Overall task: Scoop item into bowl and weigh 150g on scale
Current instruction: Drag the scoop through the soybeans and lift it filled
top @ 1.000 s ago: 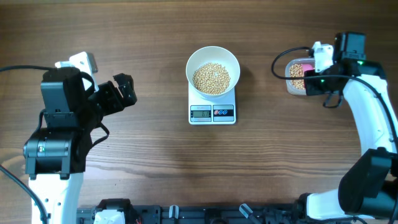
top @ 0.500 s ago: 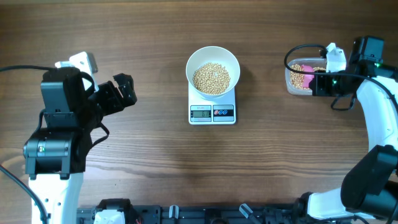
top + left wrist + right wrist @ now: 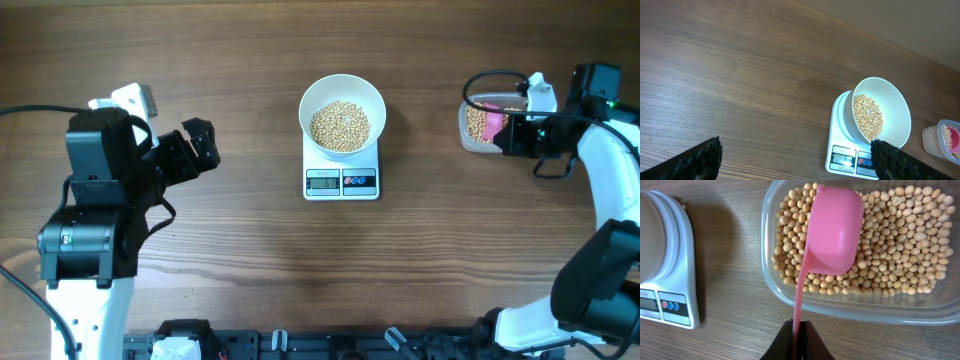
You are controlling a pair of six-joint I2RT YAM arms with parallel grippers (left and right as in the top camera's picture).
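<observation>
Right end effector (image 3: 799, 336) clamped a pink scoop (image 3: 835, 230) over beans (image 3: 900, 240) in a tub (image 3: 850, 308); left end effector (image 3: 795, 145) gaped open.

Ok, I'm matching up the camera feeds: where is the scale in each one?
Overhead: scale at centre, under the bowl.
Left wrist: scale at lower right, bowl on it.
Right wrist: scale at left edge, partly cut off.
Shared landmark: clear tub of beans, right of the scale in every view.

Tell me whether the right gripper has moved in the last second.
Yes. In the overhead view the right gripper has turned, its fingers staying over the tub.
</observation>
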